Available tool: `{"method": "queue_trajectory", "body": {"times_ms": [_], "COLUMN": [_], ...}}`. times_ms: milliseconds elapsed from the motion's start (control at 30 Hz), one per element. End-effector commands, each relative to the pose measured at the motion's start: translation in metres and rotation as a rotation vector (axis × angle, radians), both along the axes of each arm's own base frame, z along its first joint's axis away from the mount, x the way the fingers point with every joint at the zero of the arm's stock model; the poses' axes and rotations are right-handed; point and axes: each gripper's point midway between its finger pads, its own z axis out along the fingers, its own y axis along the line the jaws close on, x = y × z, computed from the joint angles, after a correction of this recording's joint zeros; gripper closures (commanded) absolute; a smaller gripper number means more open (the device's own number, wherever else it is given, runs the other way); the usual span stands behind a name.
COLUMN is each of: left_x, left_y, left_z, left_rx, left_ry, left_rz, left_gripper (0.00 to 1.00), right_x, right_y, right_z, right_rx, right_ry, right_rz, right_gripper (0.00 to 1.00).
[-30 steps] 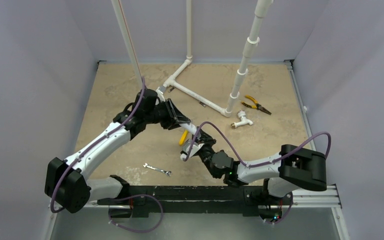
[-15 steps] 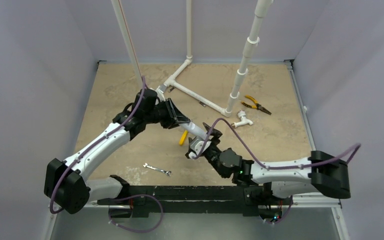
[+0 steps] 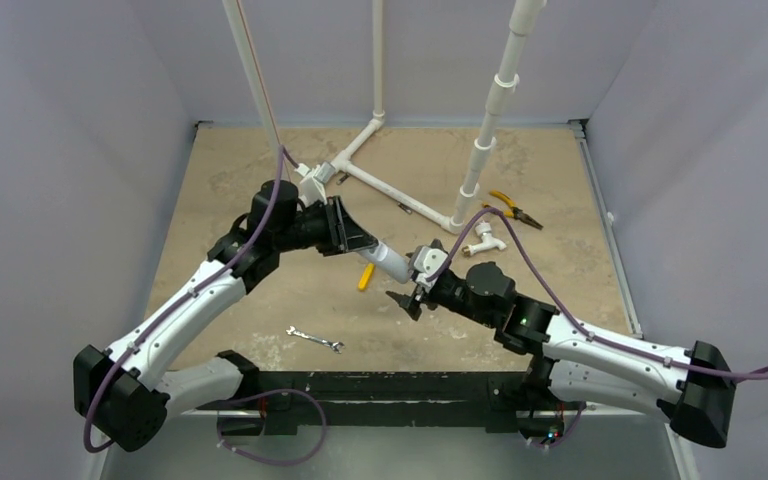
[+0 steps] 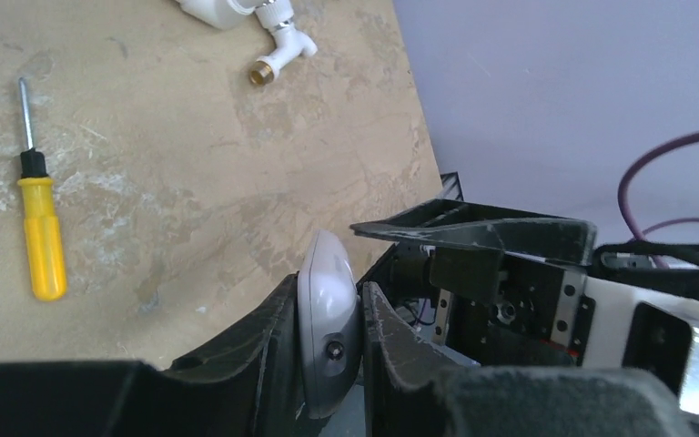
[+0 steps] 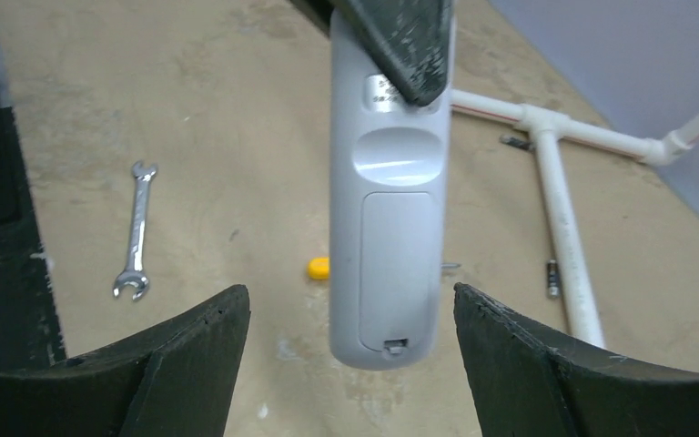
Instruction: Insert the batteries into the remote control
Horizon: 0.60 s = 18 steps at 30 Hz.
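My left gripper is shut on one end of the white remote control and holds it above the table. Seen from the left wrist, the remote sits edge-on between the fingers of the left gripper. The right wrist view shows the remote's back with its battery cover closed. My right gripper is open, its fingers standing wide on either side of the remote's free end without touching it. A small battery lies on the table beside a white pipe.
A yellow-handled screwdriver lies under the remote, and a small wrench lies nearer the bases. Yellow pliers and a white pipe fitting are at the right. A white PVC pipe frame stands at the back.
My right gripper has opened wide and turned to face the remote's free end. The left arm has shifted slightly back, still gripping the remote.
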Motion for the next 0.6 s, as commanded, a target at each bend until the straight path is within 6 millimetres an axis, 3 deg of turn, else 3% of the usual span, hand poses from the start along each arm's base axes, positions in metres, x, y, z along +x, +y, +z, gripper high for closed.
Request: {"method": "queue_trajectory", "body": {"times_ms": [0,367,567], "left_x": [-0.017,-0.042,-0.045], "left_y": [-0.008,-0.011,-0.013], "left_z": [0.021,0.024,0.029], "left_rx": [-0.036,-0.028,-0.05], "left_ry": [-0.145,-0.198,-0.195], "left_rz": [-0.138,-0.297,-0.309], "left_gripper": [1.0,1.0,1.0], "right_x": [-0.02,-0.015,-0.015], "right_y": [0.015,0.014,0.018], "right_z": [0.009,0.007,0.002], "right_rx": [0.047,0.073,0.062], "right_ry": [0.076,0.071,0.083], "right_rz": [0.135,0.1,0.11], "right_gripper": [0.2,0.22,0.3]}}
